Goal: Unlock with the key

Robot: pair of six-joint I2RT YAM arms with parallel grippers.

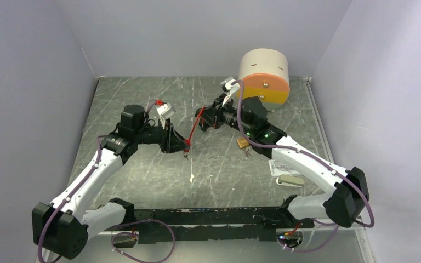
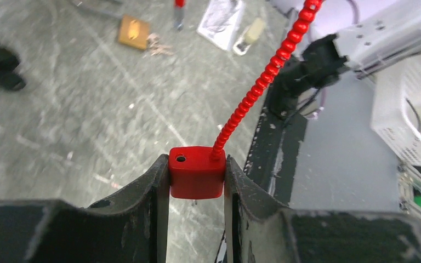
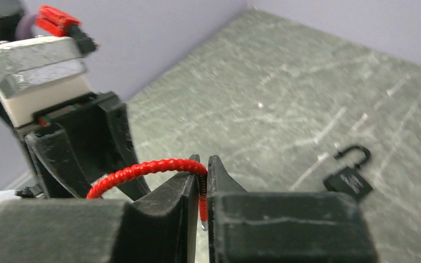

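Fingers [image 2: 142, 189] of my left gripper [image 2: 196, 164] pinch the red lock body [image 2: 195, 178] clear of the table [image 1: 142, 164], and its red cable [image 3: 137, 169] runs diagonally away to my right gripper [image 3: 204, 164], squeezed tight on its far end, so any pull follows that line.

Red lock body [image 2: 195, 178] and ribbed red cable [image 2: 263, 76]; brass padlock [image 2: 132, 32]; grey streaked tabletop [image 1: 159, 175]

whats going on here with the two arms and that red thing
The left end effector is clamped on the red lock body. The right end effector pinches the free end of its red cable, which arcs between the two arms. A brass padlock lies apart on the table, untouched.
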